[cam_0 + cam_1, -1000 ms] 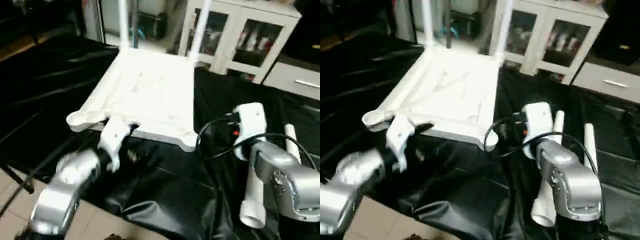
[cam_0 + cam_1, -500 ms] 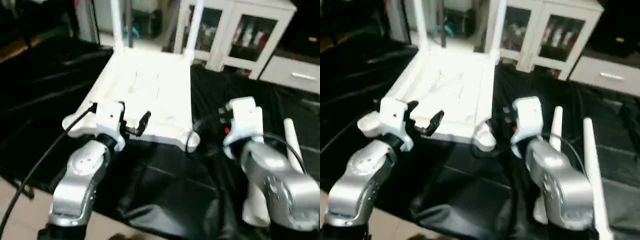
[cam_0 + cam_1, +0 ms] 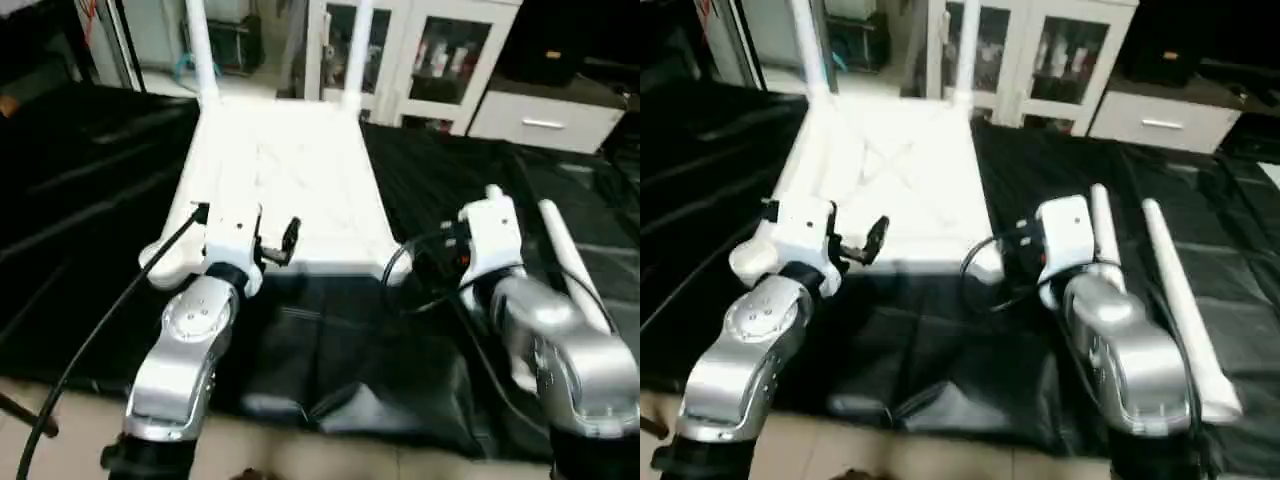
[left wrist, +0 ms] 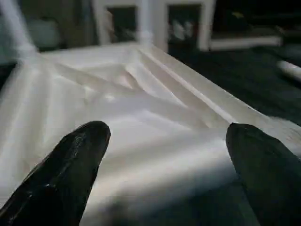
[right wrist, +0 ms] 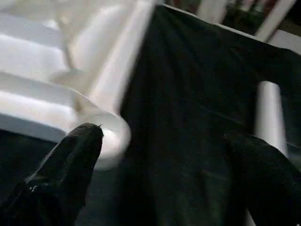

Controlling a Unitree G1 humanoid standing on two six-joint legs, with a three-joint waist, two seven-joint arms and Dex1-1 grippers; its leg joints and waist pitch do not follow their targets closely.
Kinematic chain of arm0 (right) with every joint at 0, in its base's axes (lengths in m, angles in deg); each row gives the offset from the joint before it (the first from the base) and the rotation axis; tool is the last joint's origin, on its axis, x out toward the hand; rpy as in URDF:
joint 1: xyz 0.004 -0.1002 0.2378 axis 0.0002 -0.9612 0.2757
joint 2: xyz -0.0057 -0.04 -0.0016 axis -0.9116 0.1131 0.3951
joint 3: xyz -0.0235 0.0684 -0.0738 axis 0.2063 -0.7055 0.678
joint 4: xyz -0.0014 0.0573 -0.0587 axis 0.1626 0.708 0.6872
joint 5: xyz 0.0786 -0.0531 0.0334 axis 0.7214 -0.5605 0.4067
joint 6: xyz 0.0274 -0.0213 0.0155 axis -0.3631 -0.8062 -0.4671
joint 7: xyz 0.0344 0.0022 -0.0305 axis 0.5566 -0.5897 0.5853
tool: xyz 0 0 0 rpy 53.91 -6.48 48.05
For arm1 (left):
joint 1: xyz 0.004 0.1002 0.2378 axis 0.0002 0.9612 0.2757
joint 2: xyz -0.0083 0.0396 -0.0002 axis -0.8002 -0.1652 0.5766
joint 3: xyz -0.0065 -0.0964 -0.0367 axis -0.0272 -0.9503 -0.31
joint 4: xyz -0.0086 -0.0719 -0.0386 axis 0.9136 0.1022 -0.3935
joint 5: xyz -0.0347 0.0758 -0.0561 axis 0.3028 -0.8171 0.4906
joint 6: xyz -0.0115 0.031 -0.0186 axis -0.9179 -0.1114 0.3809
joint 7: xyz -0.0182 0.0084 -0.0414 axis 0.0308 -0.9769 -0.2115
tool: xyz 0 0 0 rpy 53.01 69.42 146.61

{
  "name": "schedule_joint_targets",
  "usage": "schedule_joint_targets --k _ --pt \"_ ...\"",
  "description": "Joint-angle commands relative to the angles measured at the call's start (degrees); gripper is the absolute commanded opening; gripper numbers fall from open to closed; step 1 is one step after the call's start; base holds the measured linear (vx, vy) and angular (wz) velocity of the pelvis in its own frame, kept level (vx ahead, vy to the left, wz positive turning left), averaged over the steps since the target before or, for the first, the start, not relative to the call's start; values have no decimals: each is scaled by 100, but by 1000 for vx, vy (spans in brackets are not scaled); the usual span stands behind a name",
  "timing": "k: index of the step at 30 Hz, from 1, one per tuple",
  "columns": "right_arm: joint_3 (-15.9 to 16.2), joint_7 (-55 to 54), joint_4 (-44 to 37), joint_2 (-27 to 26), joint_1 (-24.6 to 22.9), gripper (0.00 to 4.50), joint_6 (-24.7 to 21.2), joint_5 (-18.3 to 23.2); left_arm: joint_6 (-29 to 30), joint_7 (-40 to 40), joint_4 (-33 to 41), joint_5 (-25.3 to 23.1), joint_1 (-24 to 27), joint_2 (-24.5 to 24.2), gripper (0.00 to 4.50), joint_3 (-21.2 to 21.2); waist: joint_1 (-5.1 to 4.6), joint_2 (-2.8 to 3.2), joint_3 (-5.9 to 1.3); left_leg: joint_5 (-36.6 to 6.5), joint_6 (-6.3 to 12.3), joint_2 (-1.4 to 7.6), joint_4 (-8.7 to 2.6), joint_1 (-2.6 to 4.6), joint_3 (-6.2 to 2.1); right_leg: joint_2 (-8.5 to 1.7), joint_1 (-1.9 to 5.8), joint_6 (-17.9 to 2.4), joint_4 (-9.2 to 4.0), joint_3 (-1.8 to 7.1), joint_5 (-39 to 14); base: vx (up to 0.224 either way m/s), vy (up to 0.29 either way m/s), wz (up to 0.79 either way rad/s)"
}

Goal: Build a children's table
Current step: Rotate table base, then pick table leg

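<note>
White tabletop [image 3: 290, 180], black cloth [image 3: 420, 330]

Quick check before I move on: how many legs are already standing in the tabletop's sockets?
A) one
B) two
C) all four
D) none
B: two legs rise upright from the far corners of the tabletop, while two more legs lie loose on the black cloth to its right.

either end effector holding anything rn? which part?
Nothing held. Left end effector is open, facing the near edge of the table top. Right end effector is open over the black cloth, beside the near right corner socket.
</note>
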Motion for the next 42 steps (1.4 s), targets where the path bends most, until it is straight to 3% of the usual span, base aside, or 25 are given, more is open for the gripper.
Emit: schedule_joint_targets --k 1,2,3,4,5,6,7,8,9,10,11,12,13,14,15,16,17,18,20,21,24,26,33,37,42 --pt "-124 108 273 43 186 447 -35 -36 2 320 151 8 74 -147 450 198 89 -94 -123 -970 -232 663 154 280 -523 -1391 -18 -663 -956 604 -3339 -148 -56 -15" --pt "-222 128 426 59 272 447 -105 11 -78 512 179 28 140 -263 450 291 10 -80 -44 -1095 -329 652 91 199 -596 -1176 36 -523 -976 329 -4209 -129 1 -30" --pt "-266 175 595 132 353 447 -203 45 -125 787 254 145 218 -392 450 384 -102 115 -36 -2945 -772 822 -318 278 -710 -653 -44 -327 -805 47 -3954 -129 1 -30" --pt "-262 200 786 249 427 447 -337 32 -134 1083 355 322 291 -503 450 454 -168 168 -74 -3907 -971 900 -492 260 -808 -534 -1 -253 -667 8 -3381 -120 22 -22" --pt "-245 210 855 301 452 447 -380 18 -123 1249 422 438 323 -555 450 484 -201 260 -116 -5073 -1250 957 -842 198 -929 -379 163 -394 -194 -3 -1747 -110 24 -10" --pt "-249 197 945 342 481 447 -434 5 -181 1403 492 490 349 -647 450 543 -171 270 -135 -5132 -1328 874 -948 173 -896 -352 163 -515 -12 -4 -563 -110 24 -10" --pt "-255 197 1043 392 509 447 -473 -7 -160 1596 571 606 372 -734 450 595 -168 227 -130 -5037 -1366 823 -906 189 -841 -418 108 -556 -88 26 -571 -85 11 -7" --pt "-261 172 1207 467 562 447 -509 -51 -219 1823 661 660 386 -881 450 689 -146 104 -93 -4673 -1347 752 -720 182 -740 -663 29 -607 -380 152 -1641 -65 -20 -3" --pt "-256 161 1377 535 629 447 -549 -104 -185 2049 751 717 389 -1043 450 792 -98 9 -51 -4059 -1084 660 -417 271 -634 -937 -118 -550 -708 266 -3444 -65 -20 -3" --pt "-274 112 1522 569 691 447 -560 -161 -136 2257 833 759 388 -1194 450 893 -90 -65 -47 -3475 -862 616 -176 344 -596 -1083 -179 -454 -904 284 -4293 -76 -41 -7" --pt "-309 51 1674 589 761 447 -566 -205 -127 2479 909 784 377 -1344 450 999 -65 -97 -47 -2023 -473 577 177 327 -557 -1308 -134 -356 -1100 288 -5015 -40 -14 -19" --pt "-334 11 1764 594 805 447 -566 -227 -118 2614 950 802 368 -1428 450 1058 -50 -7 -39 -1736 -432 664 -65 171 -561 -1114 45 -312 -994 93 -4675 -40 -14 -19" --pt "-340 27 1946 609 895 447 -582 -249 -95 2763 999 835 347 -1513 450 1108 -90 56 -40 -2124 -560 743 -262 126 -587 -906 74 -287 -888 -40 -4231 7 21 -25" --pt "-363 43 2045 602 939 447 -550 -243 -89 2831 1018 851 332 -1549 450 1129 -175 149 -91 -3144 -869 878 -521 77 -697 -663 127 -258 -596 -89 -3108 -7 29 -18" --pt "-360 119 2193 607 993 447 -475 -216 -60 2876 1038 877 300 -1566 450 1141 -210 222 -108 -3897 -1142 910 -720 73 -736 -570 173 -428 -322 -70 -1978 -7 29 -18" --pt "-360 228 2387 608 1057 447 -380 -145 -26 2917 1047 919 259 -1575 450 1135 -220 214 -107 -4089 -1228 899 -767 58 -731 -576 189 -514 -264 -57 -1632 0 0 0" --pt "-350 283 2581 609 1116 447 -314 -110 -14 2940 1035 944 220 -1569 450 1128 -222 195 -72 -4285 -1333 845 -771 81 -668 -627 123 -648 -309 -28 -1579 0 0 0" --pt "-350 283 2581 609 1116 447 -314 -110 -14 2940 1035 944 220 -1569 450 1128 -209 101 -63 -4047 -1227 780 -592 180 -580 -794 7 -687 -544 36 -2374 0 0 0" --pt "-320 376 2993 595 1225 447 -158 -80 -64 2935 988 935 161 -1605 450 1147 -164 27 -70 -2938 -816 738 -307 221 -500 -1054 -19 -580 -816 89 -3608 0 0 0" --pt "-320 376 2993 595 1225 447 -158 -80 -64 2935 988 935 161 -1605 450 1147 -148 58 -80 -2481 -659 776 -286 187 -490 -1061 17 -550 -840 79 -3690 0 0 0" --pt "-190 662 3849 556 1449 447 257 -171 -24 3003 1004 914 97 -1667 450 1211 -168 105 -106 -2890 -861 898 -485 161 -509 -816 19 -640 -638 6 -2661 0 0 0" --pt "-240 770 4050 502 1542 447 324 -107 7 3036 1042 920 91 -1692 450 1213 -148 114 -107 -2939 -926 896 -497 181 -472 -835 -7 -805 -596 51 -2267 0 0 0" --pt "-319 1074 4703 346 1858 419 590 67 18 3053 1092 880 90 -1815 450 1245 11 45 -219 -1470 -462 915 -454 135 -283 -816 13 -1173 -437 157 -1334 0 0 0" --pt "-409 905 4877 342 1953 381 341 42 85 3121 1226 880 94 -1936 450 1249 64 71 -208 -1980 -592 917 -462 182 -189 -771 -95 -1194 -431 193 -1563 14 -4 -1" --pt "-613 816 5016 365 2020 329 102 131 165 3259 1386 966 93 -2029 450 1261 136 32 -273 -739 -361 909 -428 134 -68 -716 -3 -1422 -276 201 -74 57 -8 -4"
